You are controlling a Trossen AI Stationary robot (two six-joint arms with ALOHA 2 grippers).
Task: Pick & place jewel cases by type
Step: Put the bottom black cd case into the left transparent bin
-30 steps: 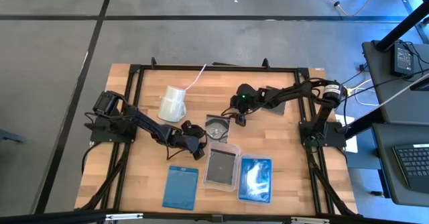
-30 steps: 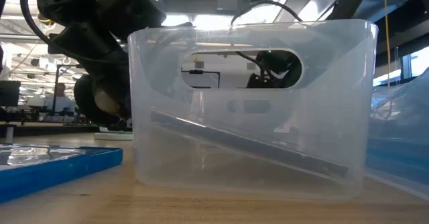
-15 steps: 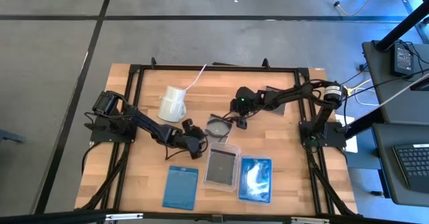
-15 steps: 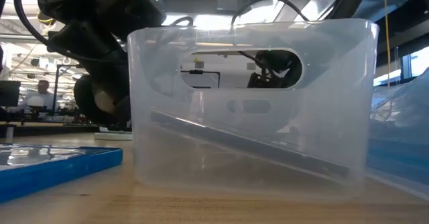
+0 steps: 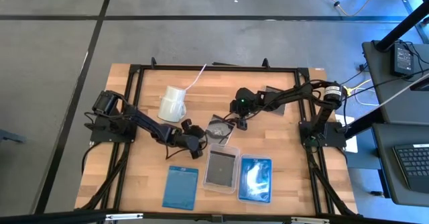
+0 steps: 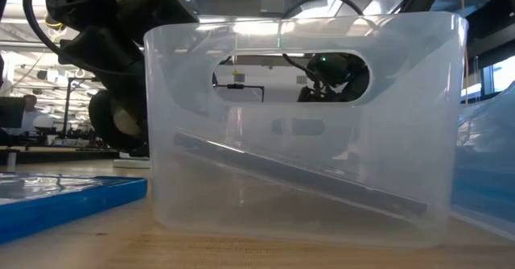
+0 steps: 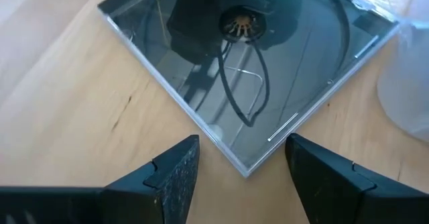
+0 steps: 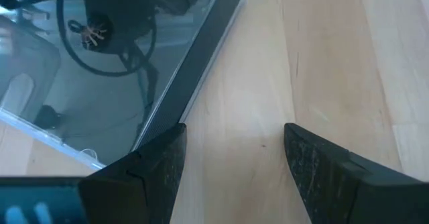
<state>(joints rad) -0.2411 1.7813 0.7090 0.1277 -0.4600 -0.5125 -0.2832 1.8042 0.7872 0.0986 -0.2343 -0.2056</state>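
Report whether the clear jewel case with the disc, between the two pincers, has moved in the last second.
Yes. The clear square jewel case has rotated from square-on to a diamond angle, judged against the clear plastic tray just below it.

One camera looks straight down on the desk (image 5: pixel 134 177), one sits level behind a clear tray (image 6: pixel 298 132), and both wrist cameras closely share one clear case (image 7: pixel 248 70).

clear tray (image 6: pixel 302 132) close up | grey case (image 6: pixel 298 176) tilted, seemingly inside | blue case (image 6: pixel 64 198) left

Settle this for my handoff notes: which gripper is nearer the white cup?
Left. The left gripper sits just below and right of the white cup; the right gripper is farther off, past the grey jewel case.
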